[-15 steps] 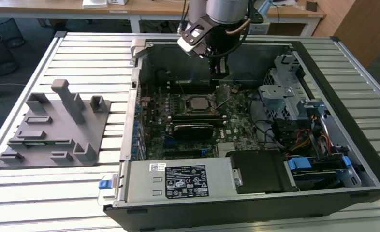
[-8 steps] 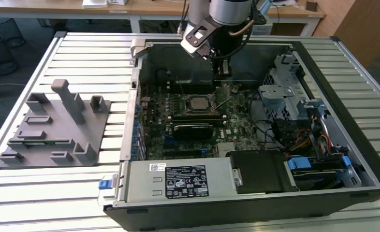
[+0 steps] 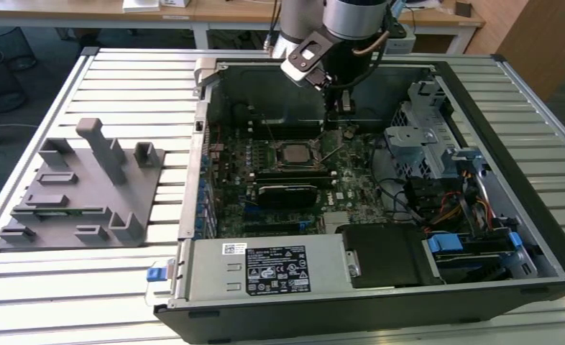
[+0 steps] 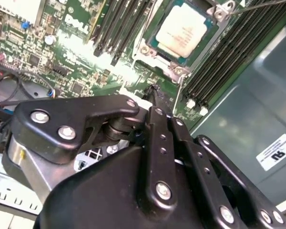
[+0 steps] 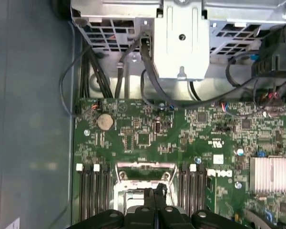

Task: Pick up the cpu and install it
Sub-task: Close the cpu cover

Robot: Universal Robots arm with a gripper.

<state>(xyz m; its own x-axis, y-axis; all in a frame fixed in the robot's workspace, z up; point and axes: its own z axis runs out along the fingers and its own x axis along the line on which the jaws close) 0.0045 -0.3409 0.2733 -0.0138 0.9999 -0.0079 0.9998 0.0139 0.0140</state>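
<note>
Open case (image 3: 263,316) on a slatted table (image 3: 119,79), desks (image 3: 234,11) behind.
Gripper (image 5: 155,192) over the board (image 5: 181,133), its fingers pressed together and empty; cpu (image 4: 183,29) in its socket (image 4: 177,70); grey tray (image 3: 72,208) beside the case.

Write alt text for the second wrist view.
The cpu, silvery top up, lies inside the metal socket frame on the green motherboard, with black memory slots on either side. The black gripper fills the foreground, its fingers pressed together and holding nothing.

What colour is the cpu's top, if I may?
Silvery; the cpu shows best in the second wrist view.
</note>
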